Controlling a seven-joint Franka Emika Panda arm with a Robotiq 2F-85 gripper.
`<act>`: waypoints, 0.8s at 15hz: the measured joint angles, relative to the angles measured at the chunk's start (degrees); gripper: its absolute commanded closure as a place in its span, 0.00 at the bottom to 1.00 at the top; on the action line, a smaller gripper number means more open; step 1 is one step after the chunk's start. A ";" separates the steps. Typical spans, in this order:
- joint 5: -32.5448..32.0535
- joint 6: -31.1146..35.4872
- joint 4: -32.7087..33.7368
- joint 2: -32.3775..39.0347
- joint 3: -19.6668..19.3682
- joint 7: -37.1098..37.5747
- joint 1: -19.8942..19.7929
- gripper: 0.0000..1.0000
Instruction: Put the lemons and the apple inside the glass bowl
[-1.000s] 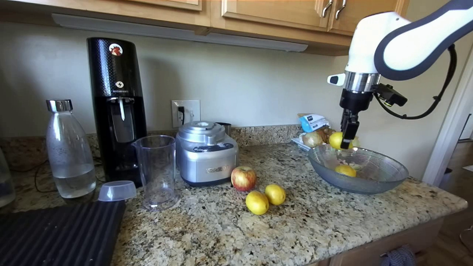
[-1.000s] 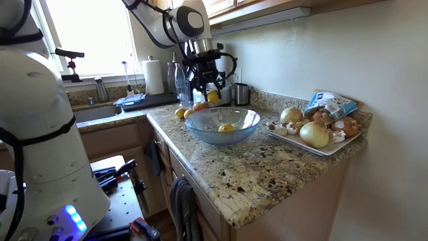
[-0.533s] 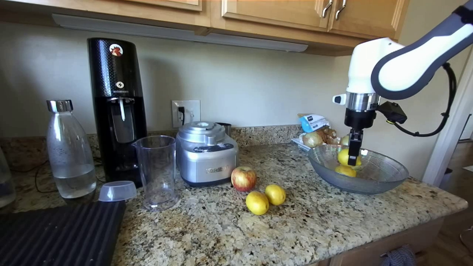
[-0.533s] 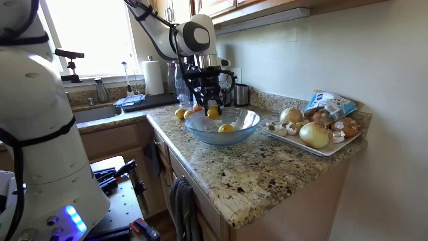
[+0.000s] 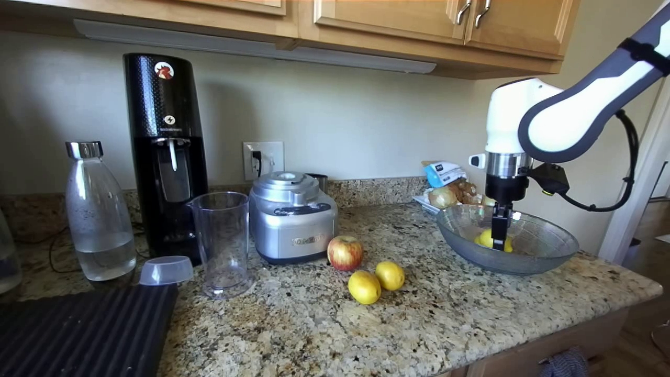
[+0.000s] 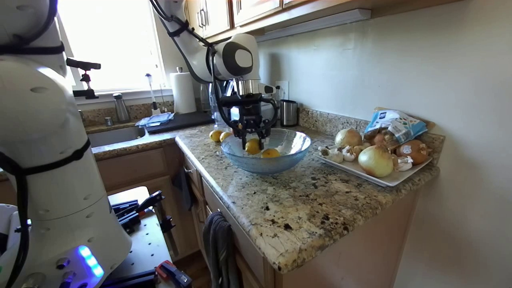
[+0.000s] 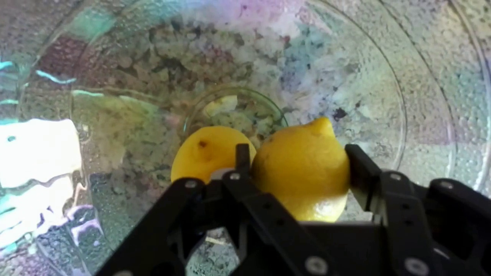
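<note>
Bright yellow, rounded lemon [image 7: 303,176], wrist view: gripped on both sides by the black, two-fingered pincer [image 7: 298,159]; uneven release may roll it against the brown-spotted yellow lemon [image 7: 205,153] beside it.
Held lemon's skin, wrist view: smooth, pointy-tipped, with a white highlight.
Clear, bluish, shallow glass bowl [image 6: 256,164], in an exterior view: has both lemons within its rim; a sideways retreat may catch its wall and slide it on the speckled stone countertop [image 6: 280,208].
Round, red-and-yellow apple [image 5: 345,253], in an exterior view: streaked, outside the bowl, near a yellow oval front lemon [image 5: 365,288] and similar rear lemon [image 5: 390,275]; crowding may make the pincer nudge neighbours.
</note>
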 measured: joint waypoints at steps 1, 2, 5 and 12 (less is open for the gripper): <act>0.00 -0.02 0.04 -0.12 0.06 0.19 0.02 0.01; 0.01 -0.10 0.07 -0.43 0.14 0.27 0.06 0.00; 0.15 -0.86 0.11 -2.94 0.58 0.28 0.42 0.00; 8.58 -4.57 0.12 -12.20 4.21 -0.46 3.69 0.00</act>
